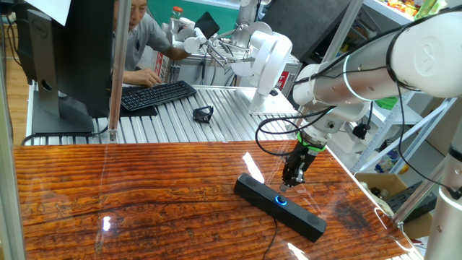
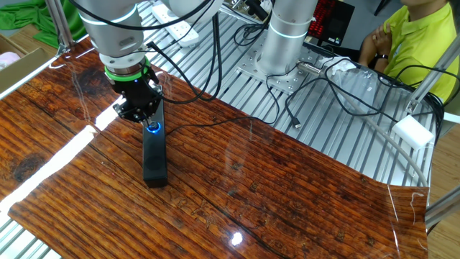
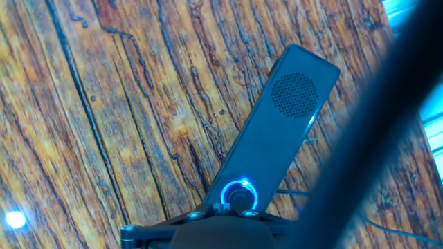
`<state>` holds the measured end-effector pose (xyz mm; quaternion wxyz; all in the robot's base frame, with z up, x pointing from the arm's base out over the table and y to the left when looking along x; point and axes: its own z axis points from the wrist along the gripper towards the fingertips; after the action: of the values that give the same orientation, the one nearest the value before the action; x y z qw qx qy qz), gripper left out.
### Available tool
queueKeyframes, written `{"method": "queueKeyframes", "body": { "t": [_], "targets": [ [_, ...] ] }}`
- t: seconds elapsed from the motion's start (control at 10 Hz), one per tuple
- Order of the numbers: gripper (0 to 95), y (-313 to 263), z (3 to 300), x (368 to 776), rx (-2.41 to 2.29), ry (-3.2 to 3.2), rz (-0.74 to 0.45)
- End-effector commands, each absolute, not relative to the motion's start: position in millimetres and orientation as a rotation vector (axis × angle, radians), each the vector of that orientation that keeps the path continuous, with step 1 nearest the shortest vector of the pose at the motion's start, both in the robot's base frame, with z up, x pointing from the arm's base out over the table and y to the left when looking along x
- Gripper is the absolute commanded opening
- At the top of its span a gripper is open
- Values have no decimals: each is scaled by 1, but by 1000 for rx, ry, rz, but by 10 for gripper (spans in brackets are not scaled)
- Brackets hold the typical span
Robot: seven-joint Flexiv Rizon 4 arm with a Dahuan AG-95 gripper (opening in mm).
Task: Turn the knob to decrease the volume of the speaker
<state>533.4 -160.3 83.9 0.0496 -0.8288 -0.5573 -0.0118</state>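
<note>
The speaker [image 1: 280, 206] is a long black bar lying diagonally on the wooden table; it also shows in the other fixed view [image 2: 154, 152] and the hand view [image 3: 277, 138]. The knob [image 1: 281, 201] glows with a blue ring on the bar's top [image 2: 153, 129] [image 3: 239, 196]. My gripper [image 1: 291, 180] hangs just above the knob, a little to its far side [image 2: 142, 117]. Its fingers look drawn close together and hold nothing. In the hand view only the gripper's dark base [image 3: 214, 232] shows, right below the knob.
A thin black cable [image 1: 273, 235] runs from the speaker toward the table's front edge. Behind the wooden table lie a metal slatted surface, a black keyboard [image 1: 155, 94], a small black object [image 1: 203, 113] and a seated person [image 1: 141, 43]. A blurred dark cable crosses the hand view [image 3: 360, 124].
</note>
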Motion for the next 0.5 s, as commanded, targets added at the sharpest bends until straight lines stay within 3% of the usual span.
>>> {"method": "queueKeyframes", "body": {
  "t": [0.1,0.5],
  "targets": [
    [0,-160,84,534,-2514,-1712,-37],
    [0,-160,84,533,-2506,-1720,-38]
  ]
}}
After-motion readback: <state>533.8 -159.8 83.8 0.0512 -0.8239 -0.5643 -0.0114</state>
